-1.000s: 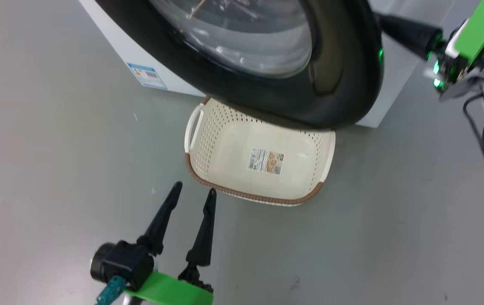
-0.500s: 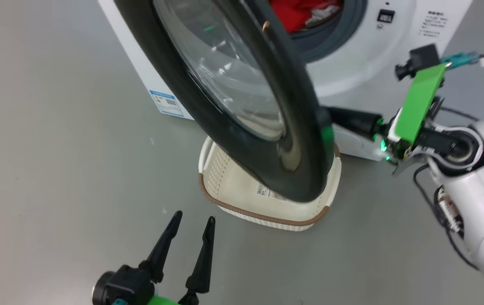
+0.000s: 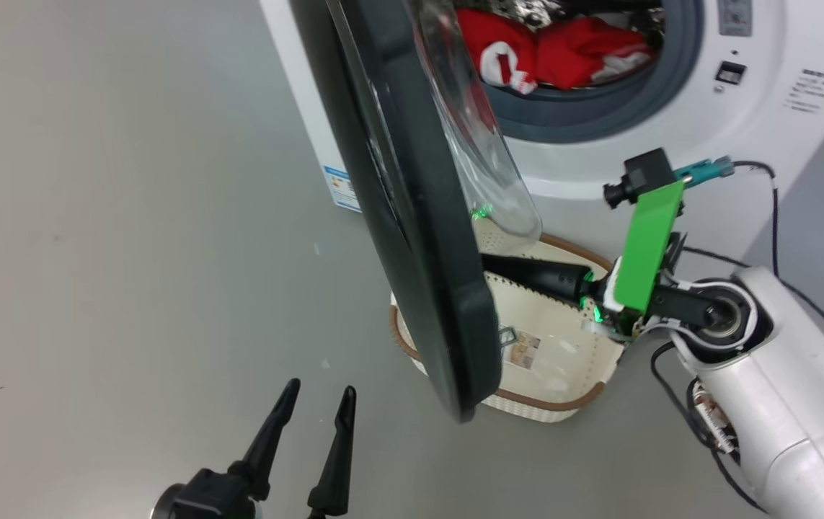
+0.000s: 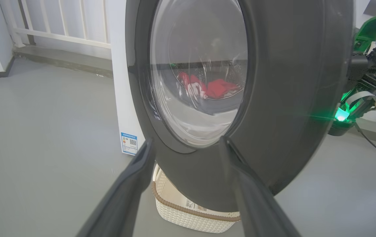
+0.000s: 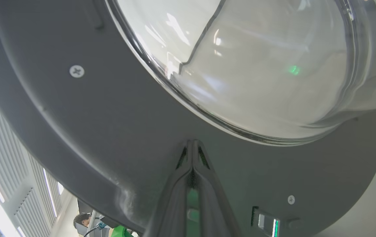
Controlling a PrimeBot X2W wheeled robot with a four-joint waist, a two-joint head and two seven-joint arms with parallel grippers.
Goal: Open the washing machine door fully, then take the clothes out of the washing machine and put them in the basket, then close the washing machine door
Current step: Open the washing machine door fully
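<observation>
Grey floor [image 3: 94, 216] surrounds the big white front-loading washing machine [image 3: 765, 144], its round black-rimmed glass door [image 3: 412, 238] swung partly out. Your head view gives you the red-and-white clothes [image 3: 570, 54] in the drum and the cream perforated basket [image 3: 548, 404] with a brown rim on the floor under the door. Your right claw [image 3: 498, 265], fingers pressed together, reaches over the basket; its wrist view puts the tips against the door's inner rim. Your left claw [image 3: 319, 387] hangs spread and empty, its wrist view facing the door's outer side.
</observation>
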